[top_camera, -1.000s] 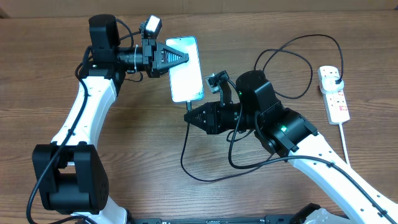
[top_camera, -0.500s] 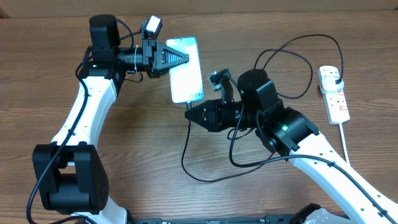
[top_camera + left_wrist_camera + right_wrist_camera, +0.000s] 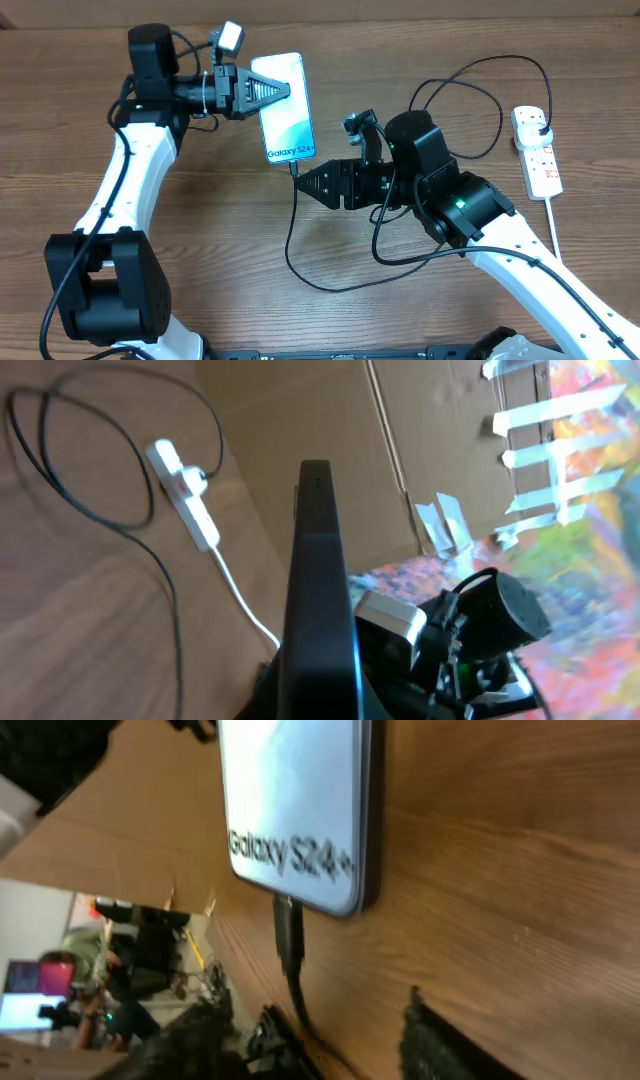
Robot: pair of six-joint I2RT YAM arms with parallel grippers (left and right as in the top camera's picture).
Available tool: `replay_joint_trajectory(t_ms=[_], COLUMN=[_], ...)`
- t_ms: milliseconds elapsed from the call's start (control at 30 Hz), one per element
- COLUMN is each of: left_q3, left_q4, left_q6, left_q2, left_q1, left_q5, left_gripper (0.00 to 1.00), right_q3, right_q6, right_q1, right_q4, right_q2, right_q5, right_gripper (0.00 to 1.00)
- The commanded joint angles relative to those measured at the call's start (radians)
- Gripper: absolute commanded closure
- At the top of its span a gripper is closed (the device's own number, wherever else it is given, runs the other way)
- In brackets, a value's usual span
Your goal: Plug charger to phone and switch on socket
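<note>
- Hold phone (image 3: 281,108) pinched in left gripper (image 3: 284,89), upper left of table (image 3: 200,260), charger (image 3: 288,935) connector seated in bottom port.
- Verify right gripper (image 3: 305,184) fingers (image 3: 452,1042) spread beside cable, gripping nothing.
- Withdraw straight back clear of slack; then press switch on socket (image 3: 537,150), far right.

You work on a brown wood-grain table (image 3: 230,240). The socket (image 3: 537,150) lies flat near its right edge, with its thick white cord (image 3: 553,215) trailing toward the front edge. The charger (image 3: 288,230) lies in loose loops across the centre and right, its plug seated in the socket. The phone (image 3: 283,108) appears raised clear of the surface, though its lower edge may touch.
</note>
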Motion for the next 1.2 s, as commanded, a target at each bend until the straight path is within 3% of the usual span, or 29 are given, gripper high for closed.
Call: replay_joint_trajectory(t_ms=[0, 167, 267, 467, 633, 1000, 1167], left_q3=[0.010, -0.003, -0.010, -0.010, -0.010, 0.034, 0.224], left_q4=[0.001, -0.013, -0.095, -0.503, -0.653, -0.693, -0.824], left_q6=[0.125, 0.143, 0.214, 0.458, 0.588, 0.596, 0.603], left_q2=[-0.036, -0.031, -0.031, -0.030, -0.030, -0.030, 0.024], left_q1=[0.018, 0.034, 0.036, 0.036, 0.036, 0.036, 0.036], left_q5=[0.041, 0.005, -0.061, -0.470, -0.620, -0.760, -0.775], left_gripper=[0.96, 0.96, 0.96, 0.96, 0.96, 0.96, 0.96], right_q3=[0.005, 0.005, 0.005, 0.005, 0.005, 0.005, 0.005], right_q6=[-0.004, -0.004, -0.003, -0.003, -0.003, -0.004, -0.004], right_q1=[-0.014, -0.027, -0.034, -0.041, -0.041, -0.043, -0.043], right_q4=[-0.017, -0.044, -0.066, -0.144, -0.164, -0.192, -0.196], right_q2=[0.002, 0.002, 0.002, 0.002, 0.002, 0.002, 0.002], right_q5=[0.027, 0.027, 0.043, 0.105, 0.137, 0.152, 0.159], right_gripper=[0.37, 0.36, 0.35, 0.35, 0.34, 0.34, 0.34])
